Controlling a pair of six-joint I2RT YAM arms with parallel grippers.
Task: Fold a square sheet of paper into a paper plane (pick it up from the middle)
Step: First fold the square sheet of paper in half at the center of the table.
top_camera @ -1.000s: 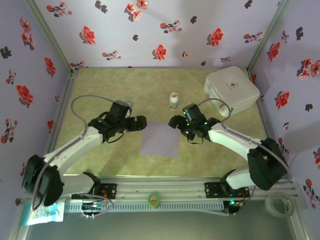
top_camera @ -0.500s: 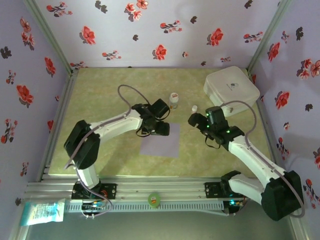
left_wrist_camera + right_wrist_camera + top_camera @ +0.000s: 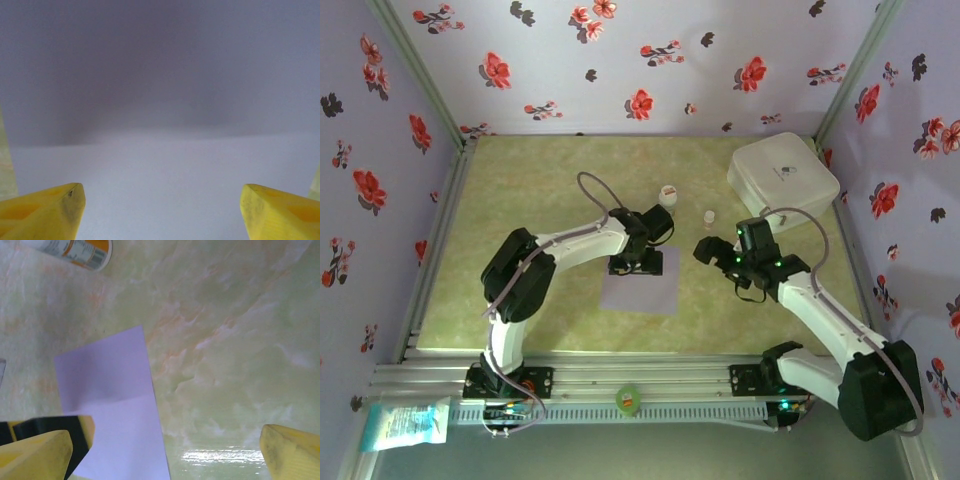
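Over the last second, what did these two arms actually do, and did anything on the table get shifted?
The left hand swung inward and now sits open over the far part of the lilac paper. The right hand pulled back to the right, away from the paper, also open. Nothing was gripped. The paper, white box and bottles stayed put.

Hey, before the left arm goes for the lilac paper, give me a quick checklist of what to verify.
1. Left gripper open: ok, its yellow fingers are spread wide.
2. Sheet of paper under the left gripper: ok.
3. Gripper over the sheet's middle: not ok; from above it sits toward the far edge.
4. Fingers touching the paper: cannot tell.
5. Right gripper open and off the sheet: ok, it is beside the right edge.
6. Small bottles away from the sheet: ok, both stand beyond its far side.
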